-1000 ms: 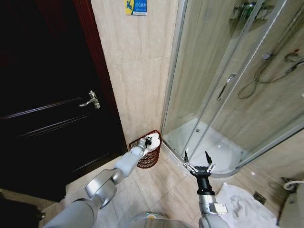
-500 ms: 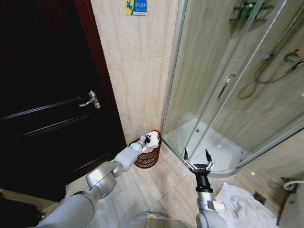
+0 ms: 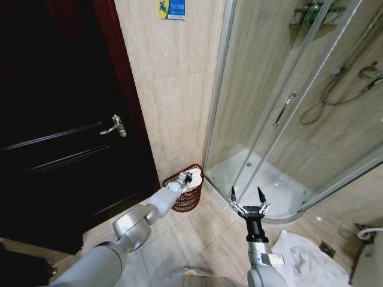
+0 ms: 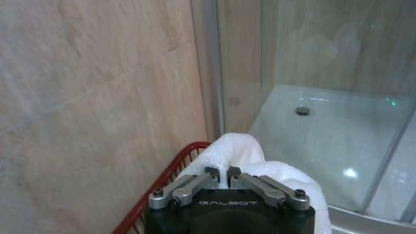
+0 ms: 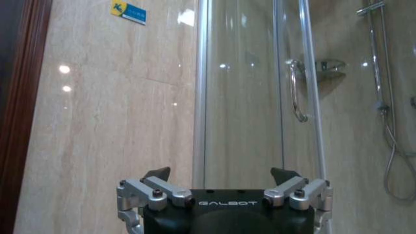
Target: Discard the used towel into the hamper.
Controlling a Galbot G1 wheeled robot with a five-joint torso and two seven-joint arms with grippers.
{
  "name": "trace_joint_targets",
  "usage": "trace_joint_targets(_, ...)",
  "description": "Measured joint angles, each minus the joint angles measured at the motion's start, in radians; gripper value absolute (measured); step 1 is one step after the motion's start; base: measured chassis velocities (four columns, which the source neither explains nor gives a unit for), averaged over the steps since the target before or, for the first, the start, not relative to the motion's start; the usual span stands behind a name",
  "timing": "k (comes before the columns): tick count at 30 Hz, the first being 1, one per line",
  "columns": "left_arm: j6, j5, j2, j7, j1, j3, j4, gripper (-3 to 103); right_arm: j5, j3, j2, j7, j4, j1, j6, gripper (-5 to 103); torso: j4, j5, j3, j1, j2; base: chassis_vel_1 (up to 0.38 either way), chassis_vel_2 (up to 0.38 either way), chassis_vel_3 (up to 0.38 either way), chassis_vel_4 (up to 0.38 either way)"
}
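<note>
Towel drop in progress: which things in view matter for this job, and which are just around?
In the job:
left gripper, shut on the white towel above the hamper

Just around:
right gripper, open and idle
shower door handle
dark door
white cloth on floor

Head looks down; wrists face the shower glass (image 3: 269,89) closely

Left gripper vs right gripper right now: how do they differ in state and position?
The left gripper has its fingers pinched shut on the white towel; the right gripper has its fingers spread wide and holds nothing. The left gripper is stretched out over the hamper by the tiled wall; the right gripper hangs apart from it, in front of the shower enclosure. Both point forward.
</note>
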Motion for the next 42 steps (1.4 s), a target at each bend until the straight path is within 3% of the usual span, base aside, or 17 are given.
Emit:
trace_joint_targets(9, -0.002, 0.017, -0.010, 0.006, 0.009, -0.035, 0.011, 4, -0.011, 0.003, 0.000, 0.003, -0.006, -0.002, 0.012, 100, 0.0001, 0.0001, 0.000, 0.000, 0.000, -0.015, 0.012, 0.018, -0.019)
trace_joint_targets(23, -0.029, 0.101, -0.016, 0.029, 0.088, -0.199, -0.010, 4, -0.036, 0.008, -0.001, 0.038, -0.012, -0.004, 0.034, 100, 0.0001, 0.0000, 0.000, 0.000, 0.000, -0.031, 0.026, 0.025, -0.028)
trace_joint_targets(29, -0.046, 0.137, -0.017, 0.037, 0.136, -0.254, -0.026, 4, -0.028, 0.034, -0.001, -0.053, 0.002, -0.037, 0.066, 100, 0.0001, 0.0000, 0.000, 0.000, 0.000, 0.000, 0.000, 0.000, 0.000)
trace_joint_targets(42, -0.043, 0.225, -0.042, 0.042, 0.171, -0.370, 0.014, 4, -0.030, 0.023, -0.001, -0.056, 0.009, -0.058, 0.075, 100, 0.0001, 0.0001, 0.000, 0.000, 0.000, 0.000, 0.000, 0.000, 0.000)
